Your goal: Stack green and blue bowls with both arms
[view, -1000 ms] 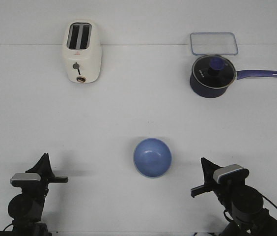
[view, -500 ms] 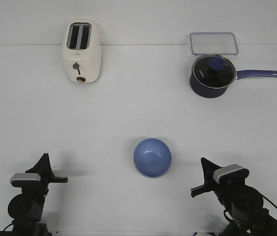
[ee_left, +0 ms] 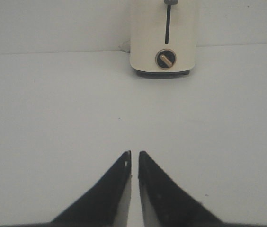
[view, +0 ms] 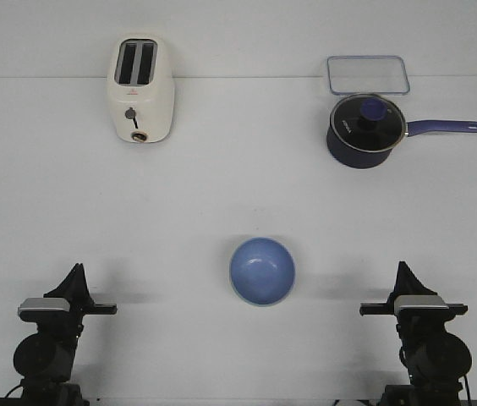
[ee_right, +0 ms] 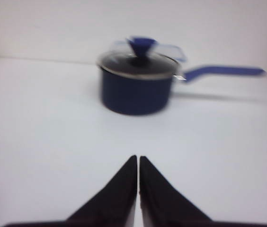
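The periwinkle blue bowl sits upright on the white table, near the front and midway between the arms. No green bowl shows apart from it; only a thin pale rim runs along the blue bowl's near edge. My left gripper is low at the front left, shut and empty, and well left of the bowl; the left wrist view shows its tips almost touching. My right gripper is low at the front right, shut and empty, and well right of the bowl.
A cream toaster stands at the back left, straight ahead of the left gripper. A dark navy saucepan with a glass lid and a clear lidded container stand at the back right; the saucepan is ahead of the right gripper.
The right arm has swung from pointing inward to pointing straight forward, and its wrist has shifted right. The left arm and the blue bowl have not moved.
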Motion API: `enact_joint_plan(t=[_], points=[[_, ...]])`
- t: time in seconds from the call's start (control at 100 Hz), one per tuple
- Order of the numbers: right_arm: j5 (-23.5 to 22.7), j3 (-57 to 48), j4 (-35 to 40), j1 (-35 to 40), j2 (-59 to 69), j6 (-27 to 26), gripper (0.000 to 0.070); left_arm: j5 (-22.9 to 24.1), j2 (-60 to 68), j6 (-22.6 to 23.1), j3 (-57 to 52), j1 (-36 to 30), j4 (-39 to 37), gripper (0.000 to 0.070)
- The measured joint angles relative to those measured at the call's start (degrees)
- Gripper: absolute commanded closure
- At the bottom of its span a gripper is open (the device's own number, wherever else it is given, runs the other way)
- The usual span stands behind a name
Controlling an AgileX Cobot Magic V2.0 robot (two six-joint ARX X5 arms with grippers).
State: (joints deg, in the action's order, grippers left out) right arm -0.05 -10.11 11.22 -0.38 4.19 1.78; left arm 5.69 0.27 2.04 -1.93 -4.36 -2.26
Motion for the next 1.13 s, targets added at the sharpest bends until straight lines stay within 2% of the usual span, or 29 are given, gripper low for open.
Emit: enact_joint_plan(t=[0.29,1.13], points=[[-0.39,9.22,-2.93,-1.11,-3.85,-0.07,0.069,-0.02,0.0,0.0,0.0,0.0,0.04,0.0685],[-0.35,9.25,-4.7,-1.11,-4.15,-0.09,0.069,-0.02,0.0,-0.02,0.0,0.0,-0.02,0.0686]])
